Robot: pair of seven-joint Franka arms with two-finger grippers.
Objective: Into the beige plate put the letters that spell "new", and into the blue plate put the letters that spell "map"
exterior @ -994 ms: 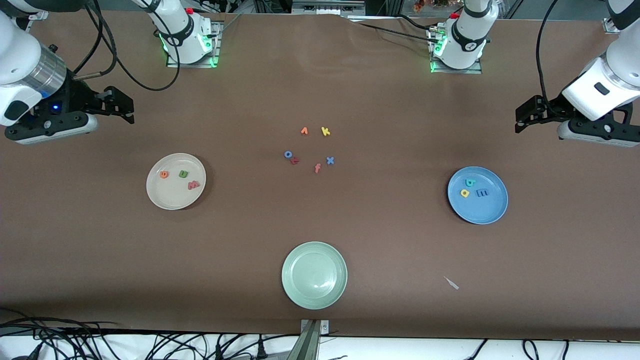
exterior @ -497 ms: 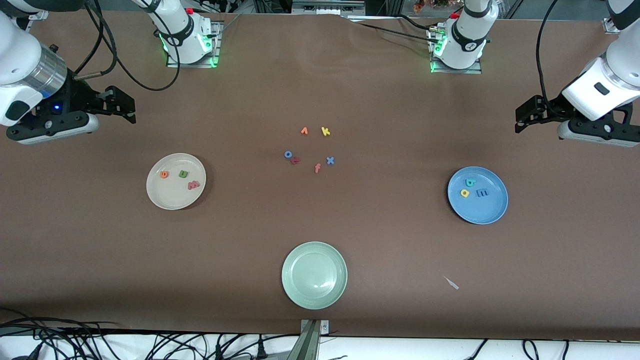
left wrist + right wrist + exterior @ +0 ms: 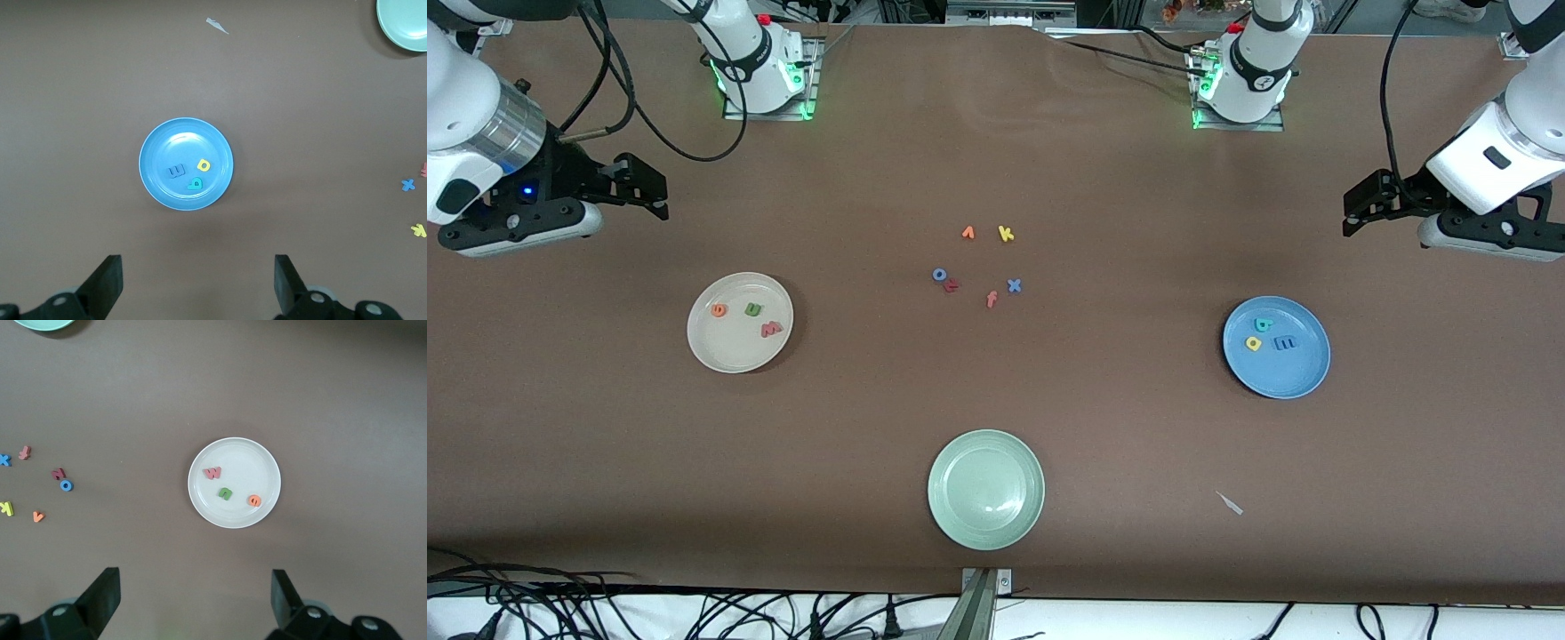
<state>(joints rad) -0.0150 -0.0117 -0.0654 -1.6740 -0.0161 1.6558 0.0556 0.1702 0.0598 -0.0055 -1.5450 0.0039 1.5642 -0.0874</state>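
Observation:
The beige plate (image 3: 713, 352) lies toward the right arm's end and holds the orange e (image 3: 719, 310), green n (image 3: 753, 309) and pink-red w (image 3: 771, 329). At the left arm's end, the blue plate (image 3: 1291, 375) holds the teal a (image 3: 1263, 325), yellow p (image 3: 1253, 343) and blue m (image 3: 1285, 342). My right gripper (image 3: 658, 190) hangs open and empty over bare table near the beige plate (image 3: 247, 463). Open and empty too, my left gripper (image 3: 1352, 213) hovers over bare table near the blue plate (image 3: 170, 143).
Several loose letters lie mid-table: an orange one (image 3: 968, 233), yellow k (image 3: 1006, 234), blue o (image 3: 939, 275), dark red one (image 3: 951, 285), pink f (image 3: 991, 299), blue x (image 3: 1014, 285). A pale green plate (image 3: 985, 489) sits nearer the camera, a white scrap (image 3: 1230, 503) beside it.

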